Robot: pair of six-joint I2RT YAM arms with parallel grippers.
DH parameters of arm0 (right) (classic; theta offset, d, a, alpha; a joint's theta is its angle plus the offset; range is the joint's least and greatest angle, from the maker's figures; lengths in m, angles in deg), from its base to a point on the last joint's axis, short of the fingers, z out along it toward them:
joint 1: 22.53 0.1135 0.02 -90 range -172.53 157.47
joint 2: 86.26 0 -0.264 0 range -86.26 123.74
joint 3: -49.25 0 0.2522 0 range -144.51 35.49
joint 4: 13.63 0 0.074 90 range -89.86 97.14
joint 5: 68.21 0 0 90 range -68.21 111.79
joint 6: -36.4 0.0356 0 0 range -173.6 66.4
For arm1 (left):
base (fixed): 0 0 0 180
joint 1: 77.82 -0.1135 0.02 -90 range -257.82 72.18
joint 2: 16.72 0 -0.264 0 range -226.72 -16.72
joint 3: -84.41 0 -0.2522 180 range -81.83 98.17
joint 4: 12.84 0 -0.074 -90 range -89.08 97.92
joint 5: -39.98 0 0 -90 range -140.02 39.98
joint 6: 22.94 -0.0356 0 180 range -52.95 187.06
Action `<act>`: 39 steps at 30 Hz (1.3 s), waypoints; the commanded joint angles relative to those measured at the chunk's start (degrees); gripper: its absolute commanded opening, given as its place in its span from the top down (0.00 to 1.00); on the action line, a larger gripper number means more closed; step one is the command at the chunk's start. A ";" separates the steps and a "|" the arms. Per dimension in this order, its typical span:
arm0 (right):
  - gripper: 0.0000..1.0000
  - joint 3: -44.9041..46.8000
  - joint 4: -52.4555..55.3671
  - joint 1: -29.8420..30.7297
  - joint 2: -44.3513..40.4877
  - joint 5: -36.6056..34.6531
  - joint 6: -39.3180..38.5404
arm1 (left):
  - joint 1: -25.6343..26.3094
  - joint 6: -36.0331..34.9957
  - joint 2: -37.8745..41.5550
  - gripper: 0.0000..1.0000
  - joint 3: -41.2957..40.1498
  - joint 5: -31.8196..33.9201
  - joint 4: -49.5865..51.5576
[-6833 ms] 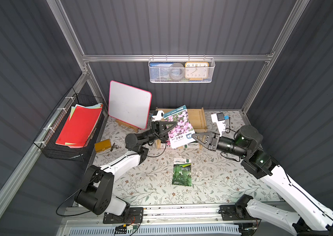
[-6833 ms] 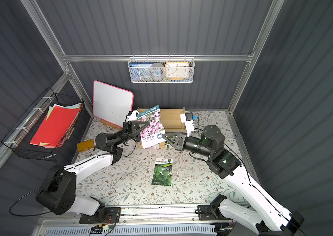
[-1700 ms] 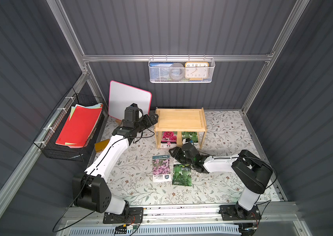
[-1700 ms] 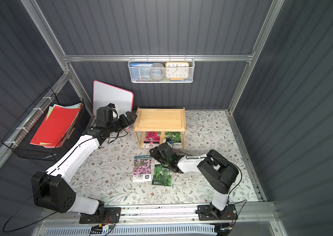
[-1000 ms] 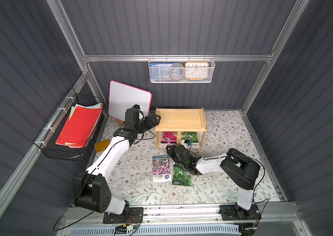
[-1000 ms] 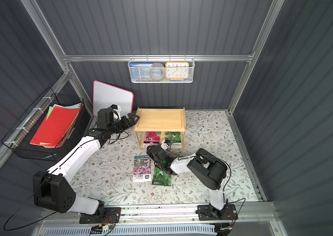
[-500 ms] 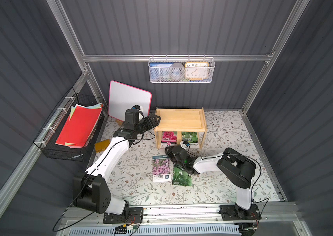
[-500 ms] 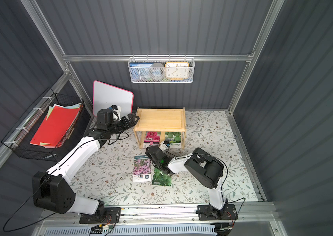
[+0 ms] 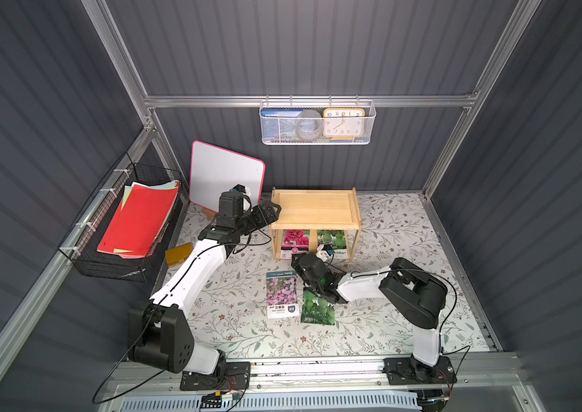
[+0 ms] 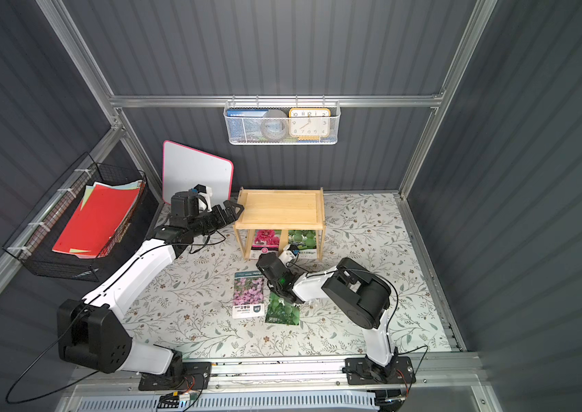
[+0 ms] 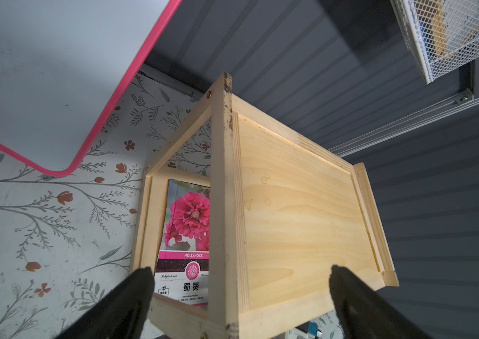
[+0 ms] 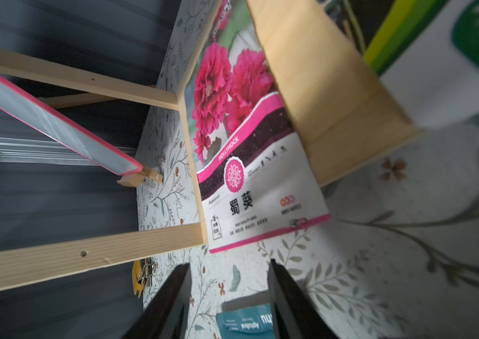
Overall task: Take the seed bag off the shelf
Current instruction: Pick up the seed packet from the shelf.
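Hollyhock seed packet (image 12: 247, 164), seven o'clock in the shelf (image 9: 314, 210): probably light, floppy; pinch its protruding edge. Left gripper (image 11: 239, 271) and right gripper (image 12: 228, 264) jaws spread, empty.

Robot laboratory test cell, dark grey ribbed wall panels (image 9: 318, 53), bare aluminium frame profiles (image 9: 211, 101), floral-print table mat (image 9: 239, 331), white-and-black robot arms (image 9: 196, 271) bolted to a front metal rail (image 9: 318, 369), white wire-mesh wall basket (image 9: 282, 137) holding an orange-framed clock (image 9: 343, 123)

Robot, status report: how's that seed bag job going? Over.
Left gripper: fingers open, at shelf end. Right gripper: fingers open, empty, facing hollyhock seed bag on lower tier. Nothing between.
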 commanded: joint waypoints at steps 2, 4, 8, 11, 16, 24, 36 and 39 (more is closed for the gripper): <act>0.52 -2.03 0.35 -0.42 1.22 -1.20 -0.80 | -0.34 -1.67 1.48 0.01 -0.63 0.13 0.99; 0.52 -2.13 0.35 -0.48 1.63 -0.97 -0.33 | -0.34 -1.79 1.55 0.01 -0.63 0.18 1.06; 0.52 -1.70 -0.26 -0.47 1.96 0.08 0.63 | -0.34 -1.79 1.37 0.01 -0.63 0.12 1.17; 0.52 -1.35 0.65 -0.35 1.31 1.88 1.47 | -0.34 -1.88 1.19 0.01 -0.54 0.10 1.17; 0.52 -0.93 2.06 -0.05 0.53 2.58 2.16 | -0.35 -1.89 0.85 0.01 -0.28 0.10 1.08; 0.52 -1.59 3.11 -0.08 1.58 2.13 3.32 | -0.34 -2.04 0.88 0.01 -0.38 0.15 1.16; 0.52 -2.38 4.46 -0.39 2.07 1.58 3.77 | -0.34 -2.33 0.90 0.01 -0.54 0.23 1.34; 0.52 -2.48 3.89 -0.65 2.50 1.09 3.51 | -0.34 -2.41 0.93 0.01 -0.54 0.21 1.34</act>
